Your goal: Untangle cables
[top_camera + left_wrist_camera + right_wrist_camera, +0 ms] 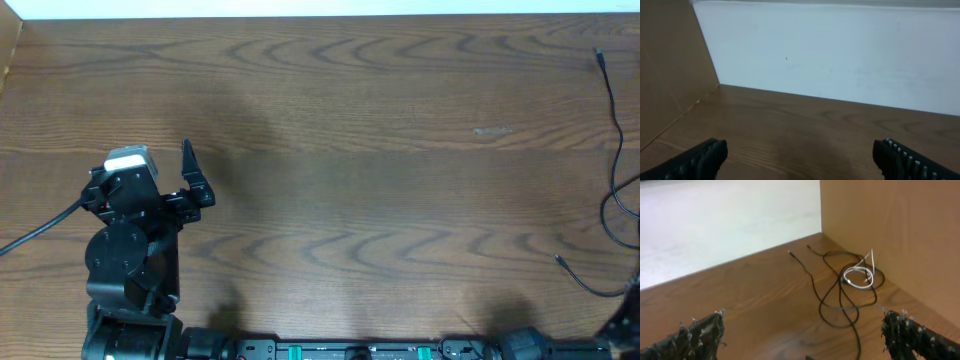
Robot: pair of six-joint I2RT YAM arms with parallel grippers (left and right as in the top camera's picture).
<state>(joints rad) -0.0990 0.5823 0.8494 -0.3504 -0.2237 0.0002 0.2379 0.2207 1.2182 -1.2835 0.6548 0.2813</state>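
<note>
Right jaws apart, cables cropped overhead

- Left arm: black throughout. Its round joint housing serves as reference.
- Pale grey block: mounted just above the housing in the overhead view, with a lighter top face.
- Thick black wire: leaves the arm to the left of the housing.
- Base rail: right of the housing, black with small green markings.
- Left jaws: black fingers with moulded ridges along the tips.
- Right jaws: black fingers with rough surfaces flecked with pale specks.
- Right arm: far right of the housing, only a black portion visible.
</note>
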